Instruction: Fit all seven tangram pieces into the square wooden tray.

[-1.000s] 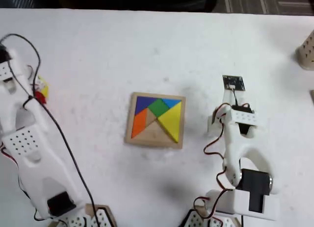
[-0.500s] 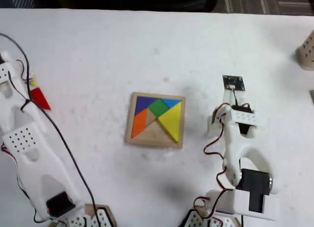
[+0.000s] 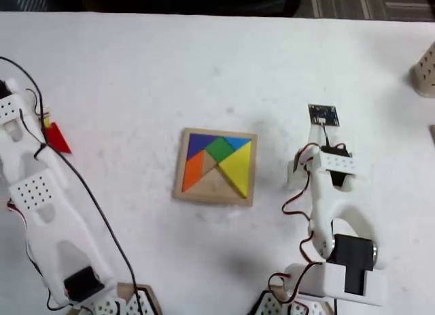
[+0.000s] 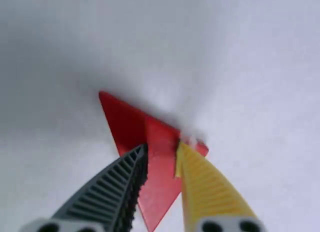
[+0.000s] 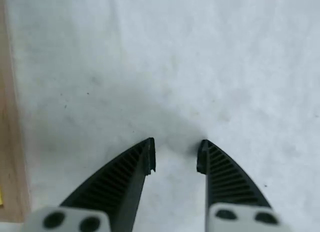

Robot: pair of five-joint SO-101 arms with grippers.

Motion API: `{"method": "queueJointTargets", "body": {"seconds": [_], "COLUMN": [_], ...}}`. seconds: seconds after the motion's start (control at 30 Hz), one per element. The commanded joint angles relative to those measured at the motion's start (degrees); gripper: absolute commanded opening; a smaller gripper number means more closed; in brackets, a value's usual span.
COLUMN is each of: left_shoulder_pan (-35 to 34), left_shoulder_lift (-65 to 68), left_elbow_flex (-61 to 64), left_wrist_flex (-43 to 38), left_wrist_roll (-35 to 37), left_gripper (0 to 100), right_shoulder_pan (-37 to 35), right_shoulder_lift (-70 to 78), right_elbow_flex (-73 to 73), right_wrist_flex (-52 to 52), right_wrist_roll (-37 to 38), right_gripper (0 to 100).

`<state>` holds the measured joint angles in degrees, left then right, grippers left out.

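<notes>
One piece is out of the square wooden tray (image 3: 179, 173): the red triangle (image 4: 127, 123), lying flat on the bench under the left end effector (image 4: 161, 149), whose dark and yellow fingers stand apart over its upper face; the tray lies well apart from that end effector, between the two arms. The right end effector (image 5: 175, 155) hangs over bare bench (image 3: 136, 70) with its fingers a little apart and nothing between them; the tray's wooden edge (image 5: 10, 142) sits off to one side.

Slip is the main risk, I judge; the fingers do not grip the triangle yet, and once gripped it could pivot about the pinch on the way over and arrive turned. A turned piece would catch a corner on the rim or ride up on the coloured pieces already seated and nudge them; the pale patch on the tray's near side looks like the gap, though I cannot tell whether it is bare.

Orientation, from the left wrist view: one sharp corner points away beyond the fingertips, to the dark finger's side; another points back toward the wrist between the fingers; the longest edge, and so the long axis, seems to run between those two corners, roughly along the fingers. The triangle is not clear of the bench.
</notes>
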<state>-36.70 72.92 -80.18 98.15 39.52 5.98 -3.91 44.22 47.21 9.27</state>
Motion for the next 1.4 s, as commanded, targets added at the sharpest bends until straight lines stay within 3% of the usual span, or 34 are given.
{"method": "queueJointTargets", "body": {"seconds": [0.0,0.33,0.57,0.77,0.93,1.13,1.27,1.37], "left_shoulder_pan": [3.21,3.65,6.11,1.45,0.92,2.15,2.77,4.79], "left_shoulder_lift": [0.4,-0.13,-19.82,-32.22,-28.53,-19.91,-19.12,-18.86], "left_elbow_flex": [0.26,2.2,26.46,34.37,38.51,38.86,37.89,38.15], "left_wrist_flex": [4.13,4.66,4.04,-7.12,-13.45,-17.32,-14.68,-11.69], "left_wrist_roll": [-8.79,-10.11,-10.99,-5.19,1.67,2.46,2.29,-1.76], "left_gripper": [3,2,2,3,3,2,2,2], "right_shoulder_pan": [-1.63,-1.71,-1.71,-1.71,-1.71,-1.71,-1.71,-1.71], "right_shoulder_lift": [0.31,0.31,0.31,0.22,0.22,0.13,0.13,0.13], "right_elbow_flex": [-1.67,-1.67,-1.85,-1.76,-1.67,-1.67,-1.67,-1.67], "right_wrist_flex": [0.66,0.66,0.48,0.66,0.75,0.75,0.75,0.75], "right_wrist_roll": [0.97,3.69,3.69,3.96,4.04,4.13,4.13,4.13], "right_gripper": [13.7,13.7,13.7,13.7,13.7,13.7,13.7,13.7]}}
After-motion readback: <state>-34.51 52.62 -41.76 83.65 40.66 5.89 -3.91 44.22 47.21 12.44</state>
